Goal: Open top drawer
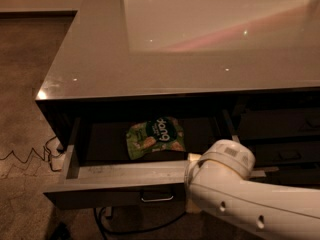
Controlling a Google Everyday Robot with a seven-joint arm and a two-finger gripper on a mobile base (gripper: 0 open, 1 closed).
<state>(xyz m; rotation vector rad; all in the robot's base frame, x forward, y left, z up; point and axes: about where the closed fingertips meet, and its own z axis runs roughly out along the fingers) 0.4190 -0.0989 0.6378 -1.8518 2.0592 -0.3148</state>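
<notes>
- Top drawer (125, 173): one, standing open, pulled forward past the worktop's front edge, beneath the stretch that runs from the front-left corner toward the middle.
- Light grey inner walls in sight along the left side and the front; dark glossy face turned downward and forward.
- One small metal loop handle (157, 198) at the middle of that face, below the front wall.
- One green snack bag (156, 138) lying flat on the drawer floor, toward the back, near the drawer's centre from left to right and just under the worktop's front edge.
- Worktop (150, 59): one grey, glossy slab, with a paler rectangular patch of reflected light toward the rear-right corner.
- One white arm (250, 204) reaching in from the lower right, below and forward of the worktop's front edge.
- One gripper (193, 206), cream-coloured, mostly hidden behind the arm's wrist, at the drawer's front face just to the right of the handle.
- Mostly open and closing; cannot tell whether holding anything.
- Slimmer dark drawer fronts (285, 129) under the right stretch of the front edge, closed; too dim to count.
- One thin zigzag cable (25, 156) on the carpet (25, 84) left of the front-left corner; one black cable (130, 229) looping under the open drawer.
</notes>
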